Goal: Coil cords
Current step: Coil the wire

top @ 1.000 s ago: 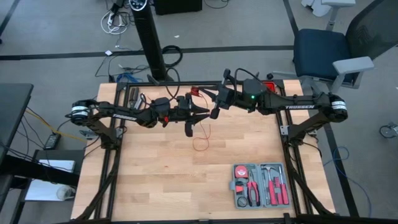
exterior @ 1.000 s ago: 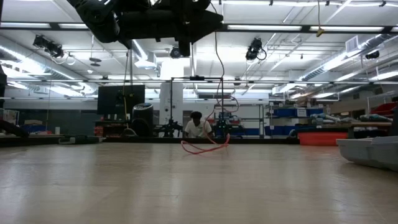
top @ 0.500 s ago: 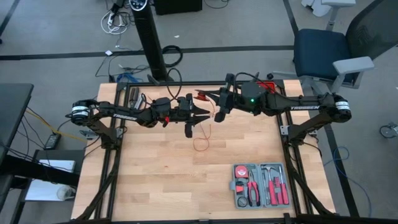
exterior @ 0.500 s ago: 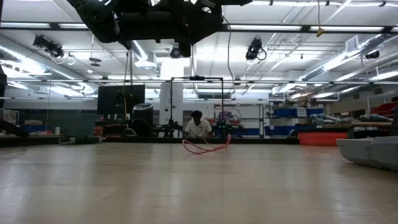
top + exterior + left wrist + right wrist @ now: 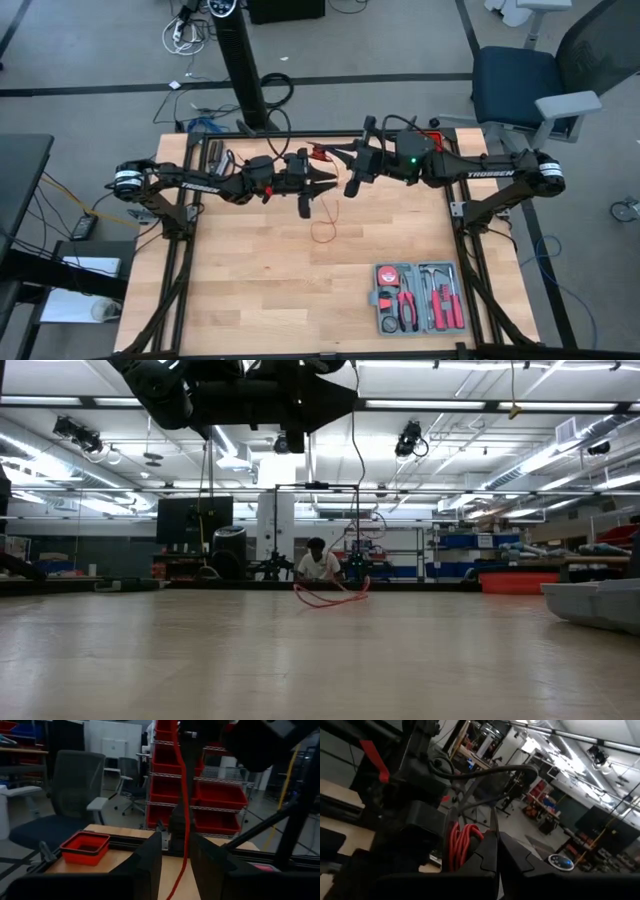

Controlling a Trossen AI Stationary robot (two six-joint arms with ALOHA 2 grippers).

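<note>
Red cord [image 5: 322, 232] strung up between two raised grippers, its tail trailing on the wooden table [image 5: 250, 290].

Largest first: both dark arms meet high over the table's far edge, around 12 o'clock from its middle. The grey tool case [image 5: 418, 298] sits well apart, toward 5 o'clock. The left gripper [image 5: 328, 182] has its fingers a little way apart with the cord [image 5: 184, 805] running down through the gap; whether they pinch it I cannot tell. The right gripper [image 5: 352, 160], just beside it, has its fingers nearly together by a small bundle of red loops [image 5: 457, 845], though a firm grip is not clear. From the grippers a thin strand drops to a loose loop [image 5: 332, 594] lying on the wood.
</note>
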